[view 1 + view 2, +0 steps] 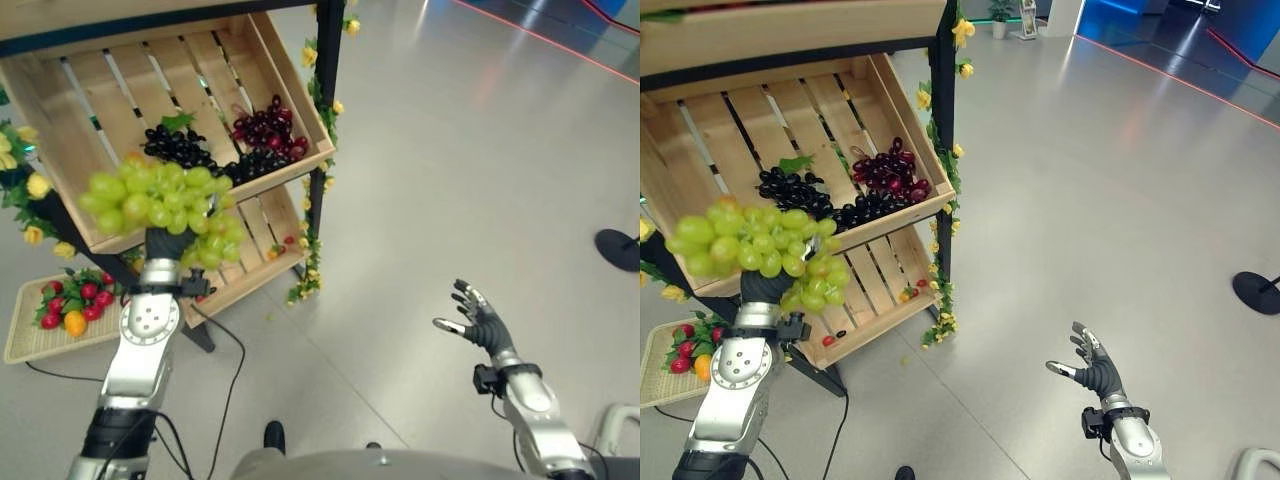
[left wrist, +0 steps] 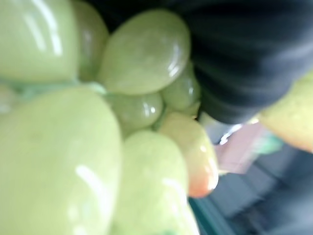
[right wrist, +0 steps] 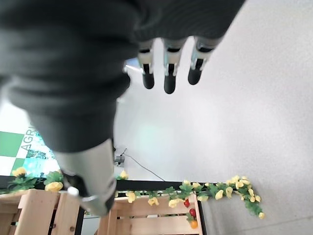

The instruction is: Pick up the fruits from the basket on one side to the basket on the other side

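We carry a bunch of green grapes (image 1: pixel 165 205) in the left hand (image 1: pixel 162 243). The bunch sits on top of the hand and hides the fingers, so we cannot tell how they close; only the dark ribbed cover shows below the fruit. In the left wrist view the grapes (image 2: pixel 73 147) press right against the camera. We judge this is the transport step: the bunch is lifted in front of the upper wooden crate (image 1: pixel 290 90), at about 7 o'clock from its middle, and not resting in any container.

Inside this crate, black grapes (image 1: pixel 180 148) and red grapes (image 1: pixel 268 128) lie together near the front board, at 2 o'clock from the carried bunch. A lower crate (image 1: pixel 262 262) is under it. At 8 o'clock from the hand, a flat wicker tray (image 1: pixel 30 340) on the floor holds small red fruits (image 1: pixel 80 298) and 1 orange fruit (image 1: pixel 74 322).

Next we must bring the bunch over the receiving basket, lower it and let go. Which basket receives it, we cannot say for sure.

The right hand (image 1: pixel 478 315) hangs over the bare floor at 4 o'clock, well apart, fingers spread and holding nothing.
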Robot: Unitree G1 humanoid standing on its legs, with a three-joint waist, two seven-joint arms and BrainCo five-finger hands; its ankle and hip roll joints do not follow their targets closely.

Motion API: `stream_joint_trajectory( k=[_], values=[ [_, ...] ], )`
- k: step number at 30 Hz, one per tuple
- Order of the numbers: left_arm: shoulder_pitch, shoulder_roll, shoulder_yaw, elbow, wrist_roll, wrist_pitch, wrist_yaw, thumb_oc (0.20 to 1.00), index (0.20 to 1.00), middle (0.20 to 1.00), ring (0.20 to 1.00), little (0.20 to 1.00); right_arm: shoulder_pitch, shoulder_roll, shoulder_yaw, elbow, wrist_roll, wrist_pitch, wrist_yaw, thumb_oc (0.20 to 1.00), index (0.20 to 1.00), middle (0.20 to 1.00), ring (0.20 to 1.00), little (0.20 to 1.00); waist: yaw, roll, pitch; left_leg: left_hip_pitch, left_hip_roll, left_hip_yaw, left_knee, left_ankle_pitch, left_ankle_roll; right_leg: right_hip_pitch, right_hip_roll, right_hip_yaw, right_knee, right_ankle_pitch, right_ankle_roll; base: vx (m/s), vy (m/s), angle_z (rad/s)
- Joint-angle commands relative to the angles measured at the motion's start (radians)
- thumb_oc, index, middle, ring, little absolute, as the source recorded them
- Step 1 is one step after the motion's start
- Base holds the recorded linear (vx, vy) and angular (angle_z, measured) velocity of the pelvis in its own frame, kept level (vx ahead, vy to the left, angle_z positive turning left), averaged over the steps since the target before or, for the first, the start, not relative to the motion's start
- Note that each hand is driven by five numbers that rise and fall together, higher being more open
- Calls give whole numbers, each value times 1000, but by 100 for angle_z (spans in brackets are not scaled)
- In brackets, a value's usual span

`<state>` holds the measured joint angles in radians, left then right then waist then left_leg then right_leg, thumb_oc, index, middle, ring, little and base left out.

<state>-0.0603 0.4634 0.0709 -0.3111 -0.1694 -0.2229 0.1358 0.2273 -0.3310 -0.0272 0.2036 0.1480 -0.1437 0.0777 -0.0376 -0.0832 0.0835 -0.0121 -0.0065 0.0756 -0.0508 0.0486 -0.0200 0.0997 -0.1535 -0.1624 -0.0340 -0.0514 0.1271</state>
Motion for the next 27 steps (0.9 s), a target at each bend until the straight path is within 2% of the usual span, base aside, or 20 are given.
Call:
stream_joint_trajectory(
  k=[1, 7, 17, 20, 22, 27],
  values=[
    [-53, 34, 56, -73, 0, -62, -20, 200, 200, 200, 200, 200, -8, -37, -28, -16, -13, -25, 1, 1000, 1000, 1000, 1000, 1000, 8, 11, -32, 6, -32, -9, 87, -137, 23, 13, 28, -12, 116, -15, 52, 2, -14, 6],
    [-39, 37, 80, -167, -4, -79, -22, 200, 200, 200, 200, 200, 10, -33, -31, -6, -14, -27, 2, 1000, 1000, 1000, 1000, 1000, 17, 5, -33, 2, -34, -18, 79, -133, 18, 16, 30, -27, 108, -18, 52, -1, -22, 8],
    [-63, 49, 69, -163, 20, -79, -9, 200, 200, 200, 200, 200, 4, -45, -25, -6, -15, -27, 3, 1000, 1000, 1000, 1000, 1000, 20, 7, -30, -1, -33, -25, 85, -134, 15, 21, 32, -33, 103, -27, 49, -1, -3, 2],
    [-84, 58, 62, -106, 43, -69, 6, 200, 200, 200, 200, 200, 2, -47, -23, -2, -15, -23, 4, 1000, 1000, 1000, 1000, 1000, 14, 10, -34, 5, -31, -22, 81, -133, 13, 24, 33, -31, 101, -30, 48, 0, 0, 0],
    [-134, 75, 46, -3, 95, -49, 39, 200, 200, 200, 200, 200, -2, -50, -16, -3, -15, -18, 8, 1000, 1000, 1000, 1000, 1000, 1, 13, -42, 14, -28, -16, 73, -132, 12, 26, 34, -26, 101, -32, 47, 0, 0, 0],
    [-255, 114, 9, 186, 109, -23, 83, 200, 200, 200, 200, 200, -19, -62, -5, -10, -16, -7, 18, 1000, 1000, 1000, 1000, 1000, -22, 21, -51, 31, -22, 0, 60, -128, 8, 27, 36, -13, 99, -29, 50, 1, 4, -1]
  ],
)
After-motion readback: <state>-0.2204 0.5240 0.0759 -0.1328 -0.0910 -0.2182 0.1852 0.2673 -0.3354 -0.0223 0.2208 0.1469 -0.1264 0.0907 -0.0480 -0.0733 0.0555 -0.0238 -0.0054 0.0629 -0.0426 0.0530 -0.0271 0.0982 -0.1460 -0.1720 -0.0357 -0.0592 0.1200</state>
